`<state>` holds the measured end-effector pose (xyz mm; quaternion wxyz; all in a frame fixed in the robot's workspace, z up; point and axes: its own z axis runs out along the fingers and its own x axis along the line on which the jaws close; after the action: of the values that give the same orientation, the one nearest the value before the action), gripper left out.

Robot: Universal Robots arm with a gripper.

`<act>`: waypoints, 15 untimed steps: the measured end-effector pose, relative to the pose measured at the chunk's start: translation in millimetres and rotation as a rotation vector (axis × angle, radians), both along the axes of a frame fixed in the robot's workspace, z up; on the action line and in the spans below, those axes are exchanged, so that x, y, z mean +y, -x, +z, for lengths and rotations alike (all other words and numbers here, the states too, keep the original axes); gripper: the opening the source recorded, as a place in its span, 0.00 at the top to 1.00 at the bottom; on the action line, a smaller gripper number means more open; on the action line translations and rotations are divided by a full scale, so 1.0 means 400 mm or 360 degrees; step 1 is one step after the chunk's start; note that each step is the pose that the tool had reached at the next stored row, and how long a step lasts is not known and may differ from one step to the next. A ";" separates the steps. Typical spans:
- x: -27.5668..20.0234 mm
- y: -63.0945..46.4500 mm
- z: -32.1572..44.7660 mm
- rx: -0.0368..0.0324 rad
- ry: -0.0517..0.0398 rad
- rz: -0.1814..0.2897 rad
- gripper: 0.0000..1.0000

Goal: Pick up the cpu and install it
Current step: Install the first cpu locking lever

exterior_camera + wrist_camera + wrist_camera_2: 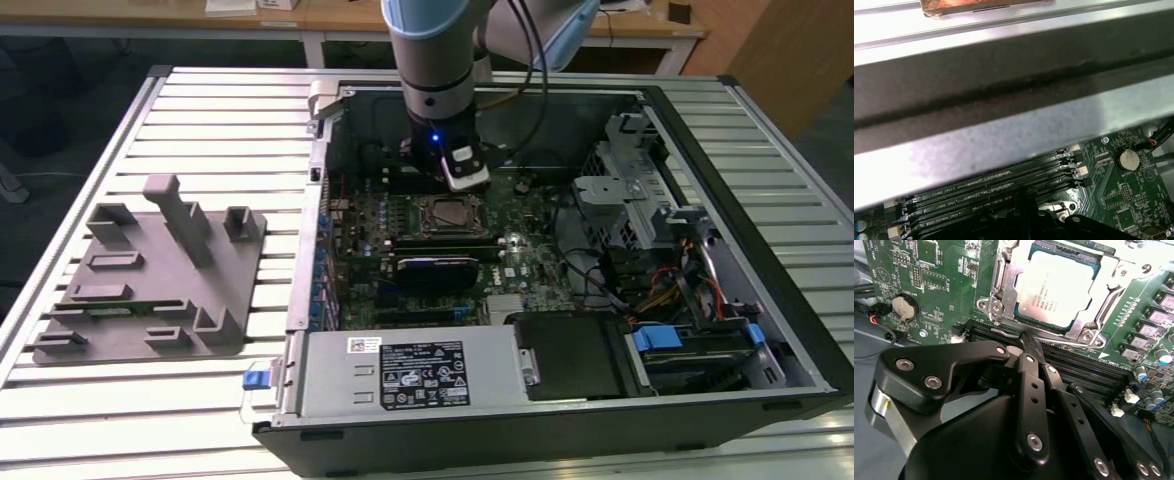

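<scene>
1. Already the cpu [1056,287] sits in the socket frame [1004,290] on the motherboard [929,285] — silvery top up, its edges square to the frame around it.
2. The gripper [1029,347] hangs close above the board, its fingertips pressed together with nothing between them.
3. In the second wrist view the tips sit over the memory slots [1094,367] just beside the socket; the cpu lies straight ahead of the tips, across the frame's near edge, apart from them.
4. The chip is square, so it has no long axis to speak of.
5. In the exterior view the gripper [462,180] hovers just above the socket [447,213], inside the open computer case [747,330] — my reading is that placement is done.
</scene>
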<state>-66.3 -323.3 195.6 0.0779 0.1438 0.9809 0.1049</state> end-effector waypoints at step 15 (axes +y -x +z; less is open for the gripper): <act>-0.007 0.000 -0.012 -0.0007 0.0000 -0.0003 0.89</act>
<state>-66.3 -326.3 190.9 0.0800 0.1445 0.9806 0.1051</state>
